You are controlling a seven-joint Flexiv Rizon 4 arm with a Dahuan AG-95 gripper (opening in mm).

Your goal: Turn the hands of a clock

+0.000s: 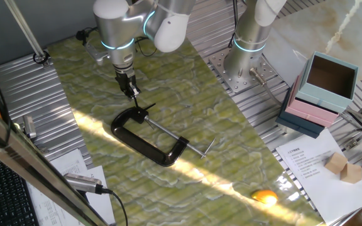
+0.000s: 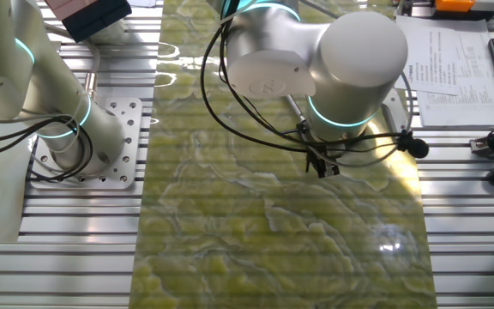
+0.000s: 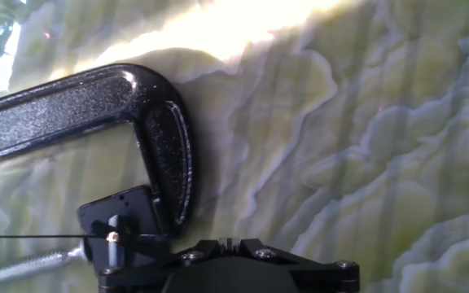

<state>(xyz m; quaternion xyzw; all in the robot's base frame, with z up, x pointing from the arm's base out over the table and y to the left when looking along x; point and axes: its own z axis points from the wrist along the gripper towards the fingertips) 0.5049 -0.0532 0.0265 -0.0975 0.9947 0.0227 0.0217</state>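
Note:
A black C-clamp (image 1: 144,137) lies on the green patterned mat (image 1: 231,157). At its jaw it holds a small black block with the clock's hands (image 1: 144,112), two thin black pointed strips crossing at a pivot. In the hand view the clamp (image 3: 96,94) curves across the left. The block's pivot (image 3: 112,238) sits at the lower left, with one thin hand running left from it. My gripper (image 1: 133,94) hangs just above and behind the hands, its fingers pressed together and holding nothing. It shows at the bottom of the hand view (image 3: 230,242). In the other fixed view my arm hides most of the clamp and the hands, and only the gripper (image 2: 324,166) and a bit of the silver rod show clearly.
The clamp's silver screw rod (image 1: 181,139) points toward the front right. A second arm's base (image 1: 244,63) stands at the back. Stacked teal and pink boxes (image 1: 322,88), papers (image 1: 313,163), a wooden block (image 1: 343,167) and an orange object (image 1: 264,196) lie to the right.

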